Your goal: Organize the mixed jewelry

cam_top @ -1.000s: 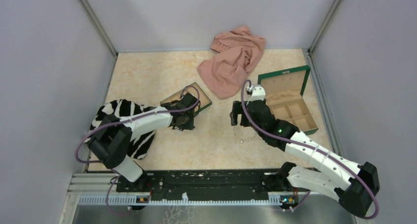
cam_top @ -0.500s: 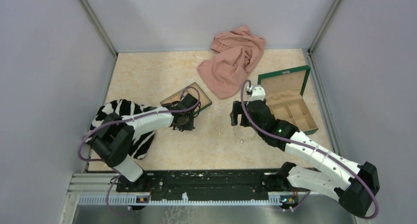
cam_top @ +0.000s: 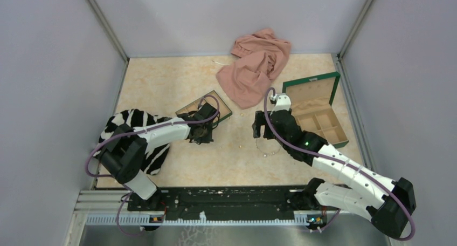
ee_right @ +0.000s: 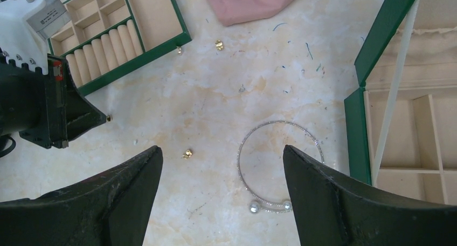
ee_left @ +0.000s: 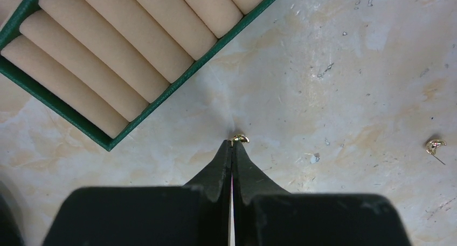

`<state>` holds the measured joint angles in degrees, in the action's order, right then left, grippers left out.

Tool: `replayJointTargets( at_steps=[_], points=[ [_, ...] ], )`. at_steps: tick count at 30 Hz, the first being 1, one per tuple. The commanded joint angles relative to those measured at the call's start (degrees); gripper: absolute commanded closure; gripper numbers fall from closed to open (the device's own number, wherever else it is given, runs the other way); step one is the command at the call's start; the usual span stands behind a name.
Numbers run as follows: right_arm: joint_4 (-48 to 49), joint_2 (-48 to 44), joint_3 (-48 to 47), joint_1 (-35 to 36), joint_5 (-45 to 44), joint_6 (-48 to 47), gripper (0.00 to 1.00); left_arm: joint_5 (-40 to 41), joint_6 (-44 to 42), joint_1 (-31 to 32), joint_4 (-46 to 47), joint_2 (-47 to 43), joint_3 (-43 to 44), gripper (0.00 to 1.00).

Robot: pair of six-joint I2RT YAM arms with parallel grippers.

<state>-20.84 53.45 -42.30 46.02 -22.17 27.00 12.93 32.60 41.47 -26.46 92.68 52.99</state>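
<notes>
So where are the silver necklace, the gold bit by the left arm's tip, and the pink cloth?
Necklace [ee_right: 280, 122]: right wrist view, top of its loop.
Gold bit [ee_left: 239, 138]: left wrist view, its middle.
Pink cloth [cam_top: 253, 68]: top view, its centre folds.

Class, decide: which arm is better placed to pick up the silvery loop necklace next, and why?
Right. The right gripper hangs open over the necklace; the left gripper is shut, a gold piece at its tips, farther away near the slotted tray.
</notes>
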Motion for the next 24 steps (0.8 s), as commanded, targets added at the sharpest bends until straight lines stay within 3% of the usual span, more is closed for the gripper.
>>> replayJointTargets(
  at_steps=[1,8,15,24],
  points=[
    [1.07,0.03,-1.0,0.57,-1.33,-0.29,0.18,-1.75,-3.08,-0.12,0.85,-1.68,0.89,1.0],
    [-1.87,0.34,-2.39,0.56,-4.62,-1.06,0.18,-12.29,-10.38,-0.59,-2.07,-2.31,6.07,1.0],
    [-3.83,-0.58,-2.85,-0.89,-4.23,-0.53,0.17,-28.52,-13.17,-4.42,-2.13,-3.86,9.17,1.0],
    [-0.49,-3.13,-1.74,-8.04,13.32,1.21,0.16,-46.41,-13.18,-10.46,1.59,-4.16,9.79,1.0]
  ],
)
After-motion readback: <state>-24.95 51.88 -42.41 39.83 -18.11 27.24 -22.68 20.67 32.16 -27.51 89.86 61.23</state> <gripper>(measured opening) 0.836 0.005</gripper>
